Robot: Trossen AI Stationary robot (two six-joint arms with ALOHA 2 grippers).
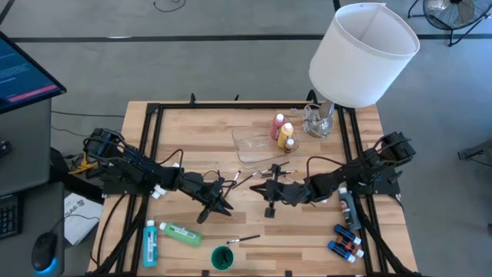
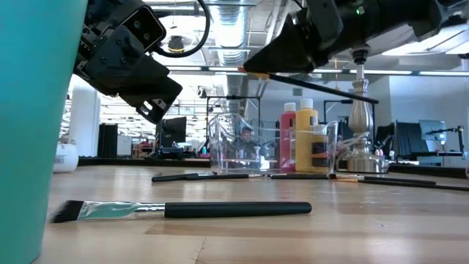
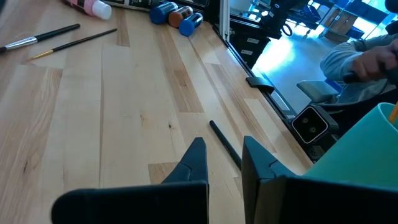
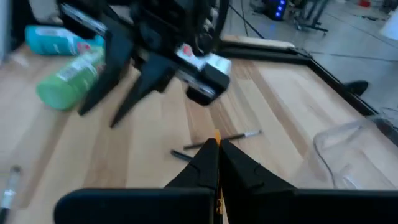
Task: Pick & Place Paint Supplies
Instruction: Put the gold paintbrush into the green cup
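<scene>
A: What has the right end effector (image 4: 214,163) got?
B: Its tips are pinched shut on a thin brush (image 2: 322,86), lifted clear of the surface (image 1: 307,238). Light and stiff, but slim enough to twist; hold mid-handle.
A: And the left end effector (image 3: 222,163)?
B: Closed, empty, hovering by another brush (image 3: 225,144) lying flat

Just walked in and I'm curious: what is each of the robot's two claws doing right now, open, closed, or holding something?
Left gripper: fingers closed, holding nothing, above the table.
Right gripper: fingers closed on a thin paintbrush, lifted off the table.
</scene>
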